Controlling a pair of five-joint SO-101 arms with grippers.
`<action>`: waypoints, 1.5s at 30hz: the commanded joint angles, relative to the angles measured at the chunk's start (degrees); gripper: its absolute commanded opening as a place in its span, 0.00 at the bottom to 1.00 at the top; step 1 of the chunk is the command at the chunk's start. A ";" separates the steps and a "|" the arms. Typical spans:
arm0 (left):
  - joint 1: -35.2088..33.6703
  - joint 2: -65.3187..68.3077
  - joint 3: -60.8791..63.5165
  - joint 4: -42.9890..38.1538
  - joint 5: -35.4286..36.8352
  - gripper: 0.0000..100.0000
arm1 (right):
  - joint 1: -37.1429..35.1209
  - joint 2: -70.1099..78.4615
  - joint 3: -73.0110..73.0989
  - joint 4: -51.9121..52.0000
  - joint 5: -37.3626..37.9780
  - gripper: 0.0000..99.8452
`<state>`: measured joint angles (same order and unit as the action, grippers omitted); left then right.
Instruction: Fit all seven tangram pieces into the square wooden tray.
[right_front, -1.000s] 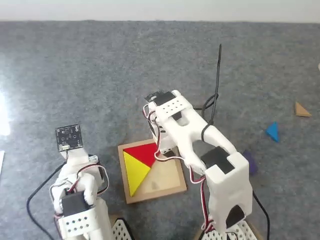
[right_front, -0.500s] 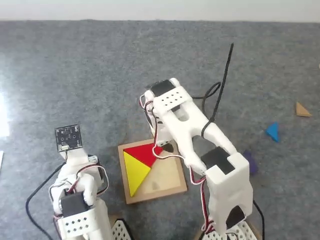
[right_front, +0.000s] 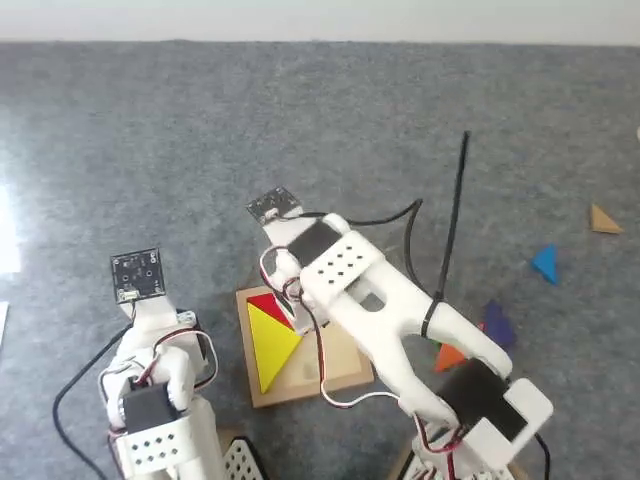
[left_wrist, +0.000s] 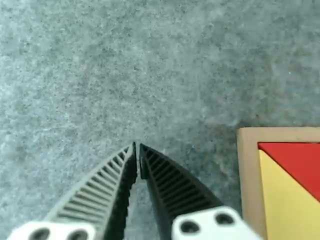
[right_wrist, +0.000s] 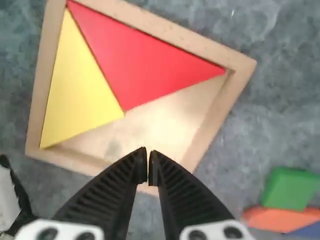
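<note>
Grey felt covers the desk. Near its front edge, the tray holds a red triangle and a yellow triangle. Over it hangs the right gripper, with the left gripper beside it. Both sets of fingers are closed and empty.

The counter is covered with a grey, speckled, felt-like cloth. Along its far edge runs a pale white band. A bright patch of light lies at one side edge.

Place: a robotics test bench, lab or hobby workshop.
Surface: grey felt-like mat over the tabletop.
Machinery: white plastic left arm and right arm mounted side by side, with a loose black cable.
Backdrop: plain pale wall.
</note>
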<state>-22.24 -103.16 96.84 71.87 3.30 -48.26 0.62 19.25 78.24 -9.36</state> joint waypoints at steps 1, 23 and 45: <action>-0.35 -0.97 -0.40 0.44 -0.26 0.01 | -2.86 2.86 0.44 -3.38 -0.53 0.01; -0.35 -0.97 -0.40 0.44 -0.26 0.01 | -4.44 8.13 -9.32 7.96 -3.69 0.01; -0.18 -0.97 -0.40 0.44 -0.26 0.01 | 56.75 -29.67 -5.27 19.38 25.23 0.01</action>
<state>-22.24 -103.16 96.84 71.87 3.30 2.29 -26.64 12.40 96.79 14.81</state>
